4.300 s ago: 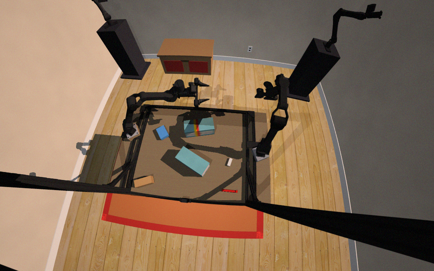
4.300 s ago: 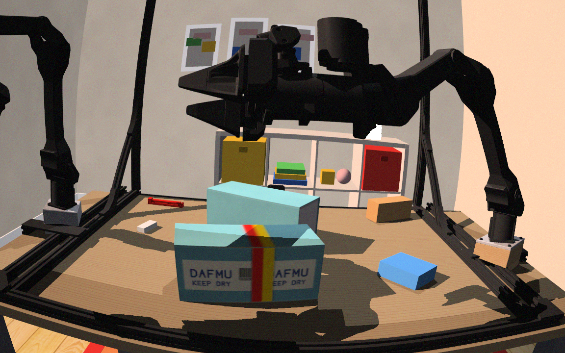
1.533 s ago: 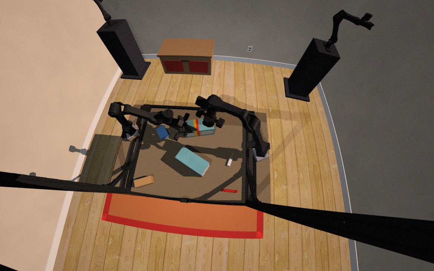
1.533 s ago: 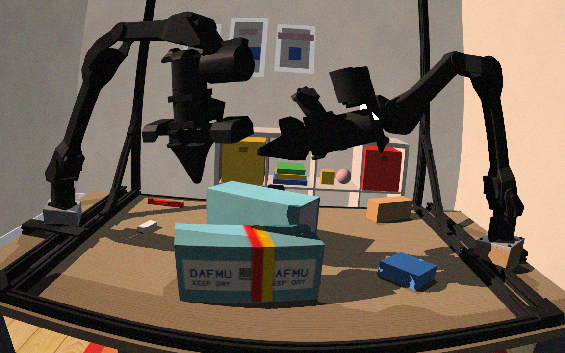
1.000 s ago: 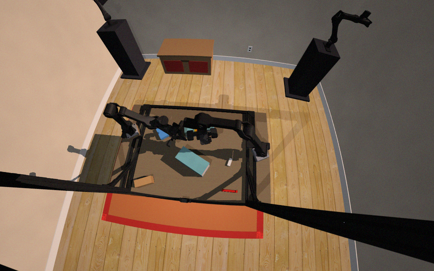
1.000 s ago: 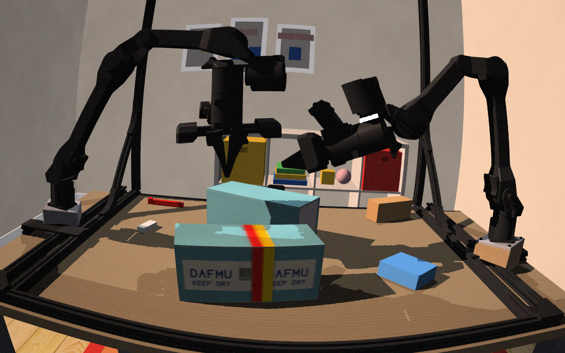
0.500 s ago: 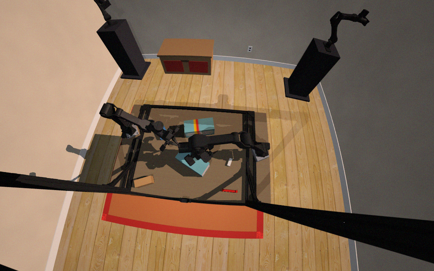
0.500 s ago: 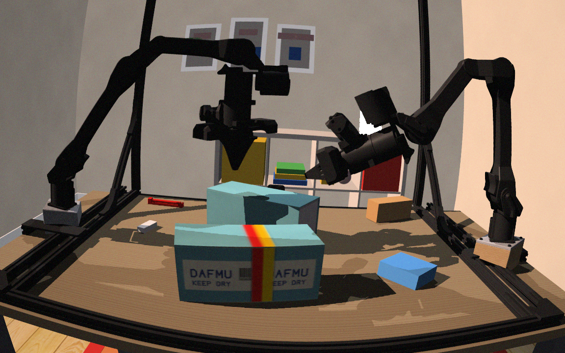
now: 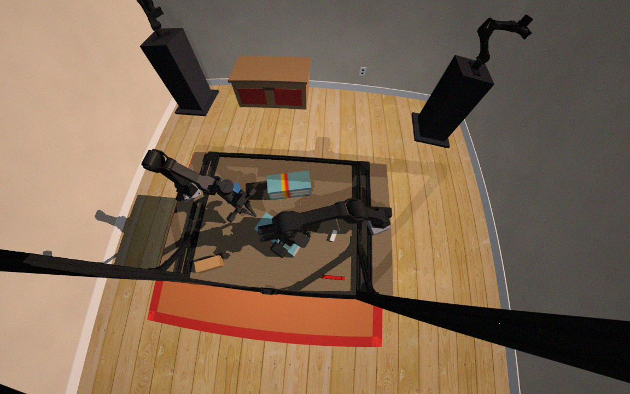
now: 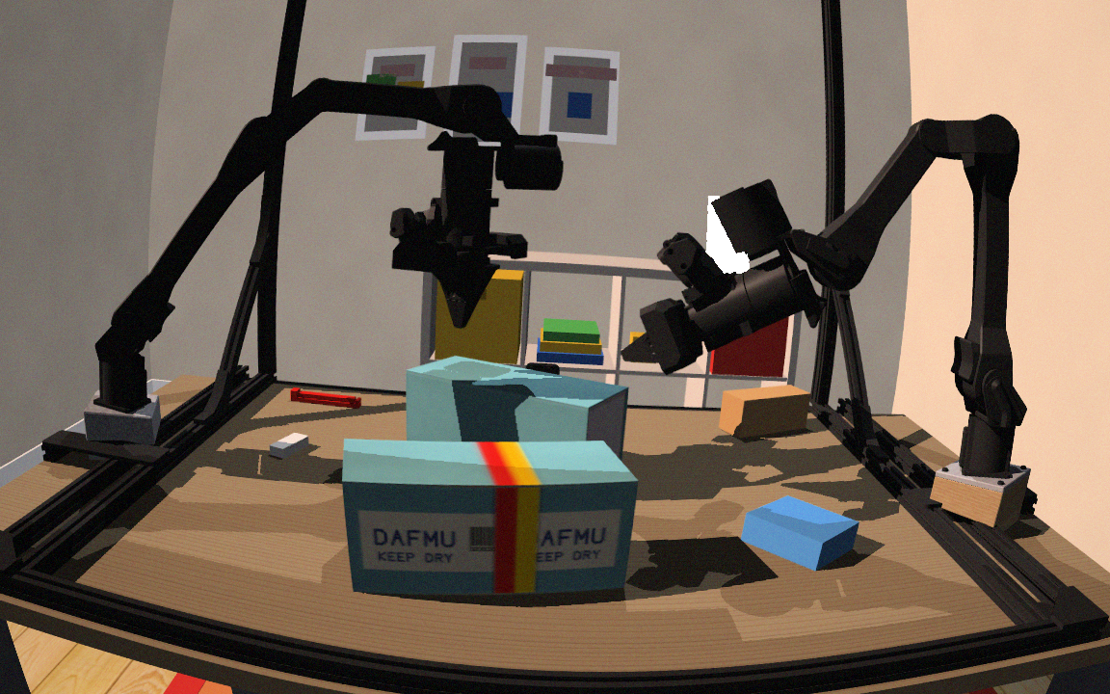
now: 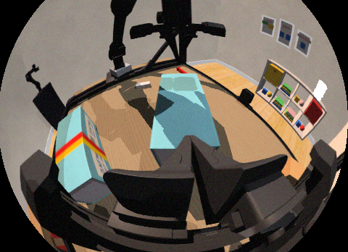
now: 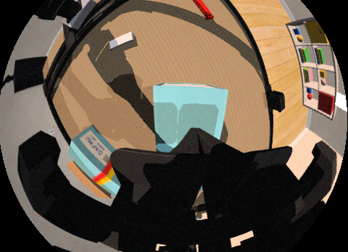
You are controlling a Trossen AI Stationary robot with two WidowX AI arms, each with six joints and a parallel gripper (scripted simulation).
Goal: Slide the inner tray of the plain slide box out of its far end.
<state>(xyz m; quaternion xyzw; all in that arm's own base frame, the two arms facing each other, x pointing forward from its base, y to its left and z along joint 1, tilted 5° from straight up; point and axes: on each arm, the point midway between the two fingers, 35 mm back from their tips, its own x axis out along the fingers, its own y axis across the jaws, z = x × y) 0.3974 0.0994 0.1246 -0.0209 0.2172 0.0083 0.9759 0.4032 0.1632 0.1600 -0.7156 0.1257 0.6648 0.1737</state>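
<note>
The plain teal slide box (image 10: pixel 515 405) lies slanted in the middle of the table, behind the banded box (image 10: pixel 489 518) with the red and yellow stripe. My right gripper (image 10: pixel 458 314) points straight down and is shut, in the air above the plain box's left end. In the right wrist view the fingers (image 12: pixel 196 133) hang over the plain box (image 12: pixel 191 114). My left gripper (image 10: pixel 653 345) is shut and tilted, in the air to the right of the plain box. In the left wrist view the plain box (image 11: pixel 181 112) lies just beyond the fingertips (image 11: pixel 191 141). In the overhead view the right arm hides most of the plain box (image 9: pixel 278 240).
A blue block (image 10: pixel 799 530) lies at the front right, a tan block (image 10: pixel 761 410) at the back right. A small white block (image 10: pixel 288 445) and a red bar (image 10: pixel 325 397) lie at the left. A black frame rail borders the table.
</note>
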